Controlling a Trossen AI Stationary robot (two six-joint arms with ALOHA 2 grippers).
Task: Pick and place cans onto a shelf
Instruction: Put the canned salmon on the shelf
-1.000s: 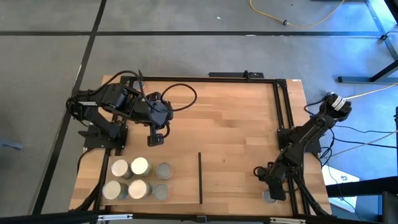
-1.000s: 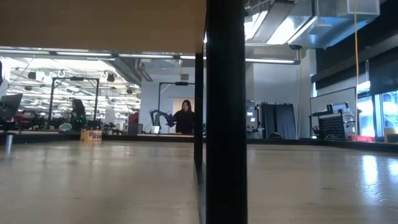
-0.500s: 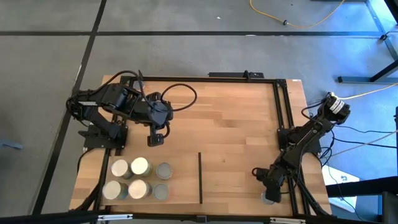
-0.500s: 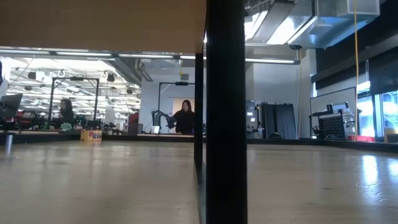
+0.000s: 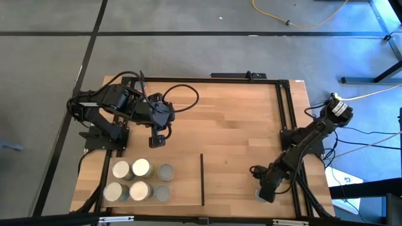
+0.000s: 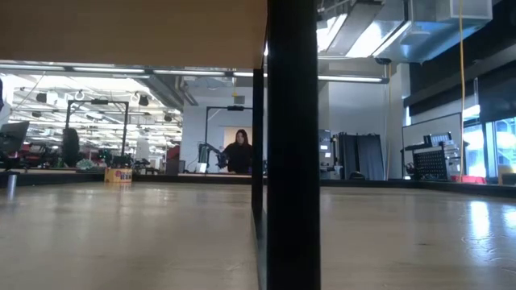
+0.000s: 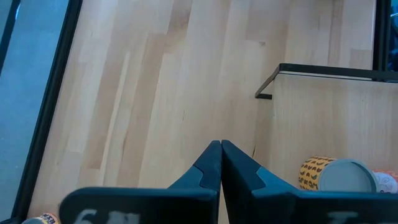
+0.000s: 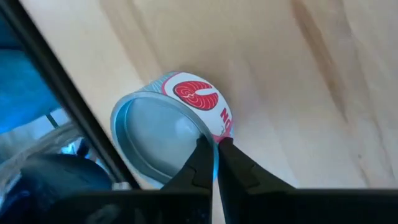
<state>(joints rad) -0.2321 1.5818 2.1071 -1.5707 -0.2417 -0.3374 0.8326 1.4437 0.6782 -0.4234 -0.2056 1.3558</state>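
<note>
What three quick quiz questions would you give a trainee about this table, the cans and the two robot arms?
1. True or false: the left gripper is holding a can.
2. Multiple choice: how many cans stand grouped on the left arm's side of the table? A four, B six, C eight.
3. Fill in the gap: the right gripper pinches the ___ of the grey-topped fish can.

Key
1. False: its fingers are shut on nothing, above bare wood.
2. B: six, four with cream tops and two with grey tops.
3. Rim.
</note>
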